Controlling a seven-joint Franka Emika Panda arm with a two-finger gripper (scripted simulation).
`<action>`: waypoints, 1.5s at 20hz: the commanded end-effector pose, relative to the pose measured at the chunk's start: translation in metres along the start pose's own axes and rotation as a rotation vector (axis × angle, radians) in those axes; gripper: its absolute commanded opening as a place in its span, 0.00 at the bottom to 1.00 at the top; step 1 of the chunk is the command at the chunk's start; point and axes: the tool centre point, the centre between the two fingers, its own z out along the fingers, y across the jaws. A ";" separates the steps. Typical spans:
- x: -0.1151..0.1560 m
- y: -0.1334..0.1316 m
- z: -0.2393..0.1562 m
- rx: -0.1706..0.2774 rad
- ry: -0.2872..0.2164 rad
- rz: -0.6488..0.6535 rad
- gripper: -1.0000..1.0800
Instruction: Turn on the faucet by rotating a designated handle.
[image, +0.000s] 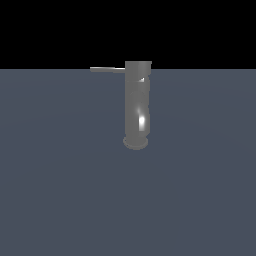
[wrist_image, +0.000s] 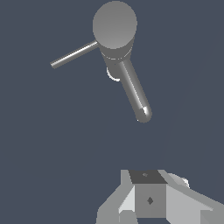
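Note:
The faucet (image: 137, 105) is a dull grey upright cylinder with a wider round base and a bright glint low on its body. The handle (image: 107, 69), a thin flat light grey bar, sticks out level from the faucet's top toward the exterior view's left. In the wrist view I look down on the faucet's round cap (wrist_image: 114, 24), with the handle (wrist_image: 73, 54) and a thicker spout (wrist_image: 135, 94) branching off it. My gripper (wrist_image: 148, 183) shows only at that picture's edge, well apart from the faucet and touching nothing. Its jaws are too cropped to read. The exterior view does not show the gripper.
A flat slate-blue floor (image: 60, 190) spreads around the faucet, with a black background above its far edge. Nothing else stands on it.

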 end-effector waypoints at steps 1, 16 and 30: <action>0.013 -0.009 0.005 0.007 -0.005 0.067 0.00; 0.089 -0.062 0.052 0.012 -0.013 0.468 0.00; 0.152 -0.109 0.113 -0.010 0.034 0.839 0.00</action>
